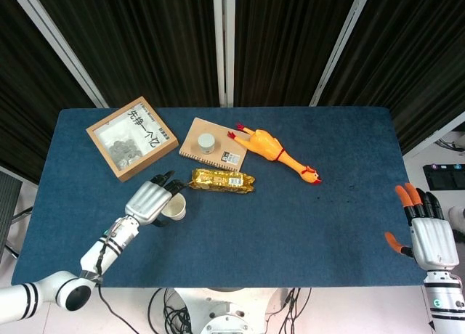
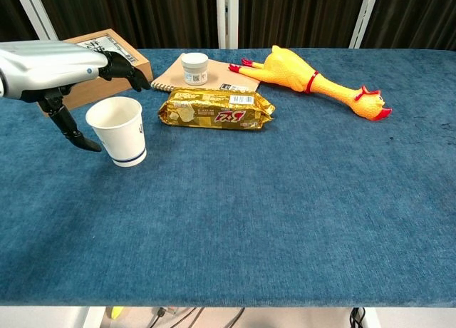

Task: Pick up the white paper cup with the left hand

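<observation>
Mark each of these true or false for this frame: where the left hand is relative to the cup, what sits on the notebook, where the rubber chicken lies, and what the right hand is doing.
1. The left hand has lifted the white paper cup off the table. False: the cup stands upright on the blue table, with the hand beside and partly over it, fingers not yet closed around it.
2. A small white jar sits on the notebook. True.
3. The rubber chicken lies inside the wooden box. False: it lies on the table, right of the notebook.
4. The right hand holds nothing, fingers apart, at the table's right edge. True.
5. The gold snack packet lies beside the cup. True.
</observation>
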